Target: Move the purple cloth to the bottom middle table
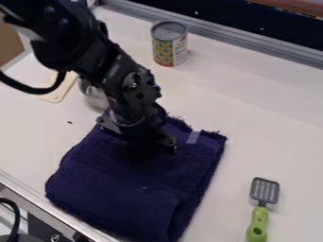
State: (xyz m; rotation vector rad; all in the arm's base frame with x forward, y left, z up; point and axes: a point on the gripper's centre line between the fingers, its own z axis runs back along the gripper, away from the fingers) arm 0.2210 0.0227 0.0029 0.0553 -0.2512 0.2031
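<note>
Across lower left and centre, the purple cloth [120, 189] lies beneath the hand [141, 145].
Whether the hand is clenched cannot be told; a shallow pinch could let thick cloth slip.

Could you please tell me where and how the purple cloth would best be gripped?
Probably by a pinch near its far edge, below the gripper, coming from straight above. The purple cloth lies low and flat, folded into a soft, layered pad, so bunching its top layers looks easier than sliding in from a side.
</note>
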